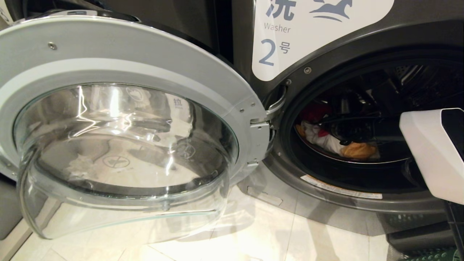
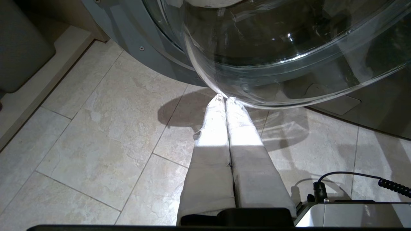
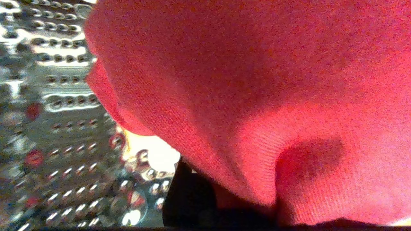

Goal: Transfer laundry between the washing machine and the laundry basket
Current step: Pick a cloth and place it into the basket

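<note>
Red-pink cloth (image 3: 257, 96) fills the right wrist view inside the washing machine (image 1: 326, 72) drum, right gripper fingers apparently clamped on it. Left gripper (image 2: 224, 99) idles under the open door (image 1: 123, 119), fingers together. A thin pinch could slip; cloth might snag the drum rim

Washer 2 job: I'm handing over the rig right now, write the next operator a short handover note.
Left gripper: shut, empty, parked low over the floor tiles under the open door.
Right gripper: deep inside the drum of washing machine 2, red-pink garment draped right over its camera; a firm grip can't be confirmed.
White garment and orange-yellow garment lie in the drum.
Laundry basket: only its edge shows, bottom right.
Left: move the clothes to the basket.
</note>
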You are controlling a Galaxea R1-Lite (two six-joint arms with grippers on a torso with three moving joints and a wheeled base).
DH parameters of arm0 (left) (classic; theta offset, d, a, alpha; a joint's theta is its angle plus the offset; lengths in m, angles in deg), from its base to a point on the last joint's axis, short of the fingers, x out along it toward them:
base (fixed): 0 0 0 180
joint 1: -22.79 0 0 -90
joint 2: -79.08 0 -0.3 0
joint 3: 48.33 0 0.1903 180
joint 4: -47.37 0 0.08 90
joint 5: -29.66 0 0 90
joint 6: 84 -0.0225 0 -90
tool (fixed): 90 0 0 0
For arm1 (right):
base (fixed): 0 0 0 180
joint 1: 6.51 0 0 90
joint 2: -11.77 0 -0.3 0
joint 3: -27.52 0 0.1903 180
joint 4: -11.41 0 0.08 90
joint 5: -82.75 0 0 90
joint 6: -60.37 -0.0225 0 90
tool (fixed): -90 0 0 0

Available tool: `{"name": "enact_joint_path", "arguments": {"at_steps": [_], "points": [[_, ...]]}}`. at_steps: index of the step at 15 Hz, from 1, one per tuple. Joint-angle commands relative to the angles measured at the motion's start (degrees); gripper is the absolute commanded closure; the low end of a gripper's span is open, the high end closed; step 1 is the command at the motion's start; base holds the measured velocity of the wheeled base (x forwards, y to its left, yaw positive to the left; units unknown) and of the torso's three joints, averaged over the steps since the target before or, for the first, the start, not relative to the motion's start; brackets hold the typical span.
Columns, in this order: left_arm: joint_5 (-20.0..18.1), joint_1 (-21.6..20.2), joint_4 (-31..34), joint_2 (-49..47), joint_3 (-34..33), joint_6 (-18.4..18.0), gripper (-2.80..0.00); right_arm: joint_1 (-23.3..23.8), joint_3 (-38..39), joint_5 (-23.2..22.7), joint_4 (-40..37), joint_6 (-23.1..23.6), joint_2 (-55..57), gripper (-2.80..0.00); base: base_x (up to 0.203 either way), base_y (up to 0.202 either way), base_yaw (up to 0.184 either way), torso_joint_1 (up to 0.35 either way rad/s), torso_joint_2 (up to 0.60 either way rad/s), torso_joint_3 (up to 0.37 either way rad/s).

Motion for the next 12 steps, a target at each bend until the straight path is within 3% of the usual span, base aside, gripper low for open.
{"name": "enact_joint_path", "arguments": {"at_steps": [1,5,12], "points": [[0.0,0.0,0.0,-0.1,0.0,0.0,0.0,-0.1,2.6,0.1,0.2,-0.3,-3.8,0.0,0.0,0.0,0.0,0.0,0.0,0.0],[0.0,0.0,0.0,-0.1,0.0,0.0,0.0,-1.6,11.4,0.4,0.4,-3.2,-12.4,0.0,0.0,0.0,0.0,0.0,0.0,0.0],[0.1,0.0,0.0,-0.1,0.0,0.0,0.0,-8.3,29.2,8.0,3.3,-4.6,-27.6,0.0,0.0,0.0,0.0,0.0,0.0,0.0]]}}
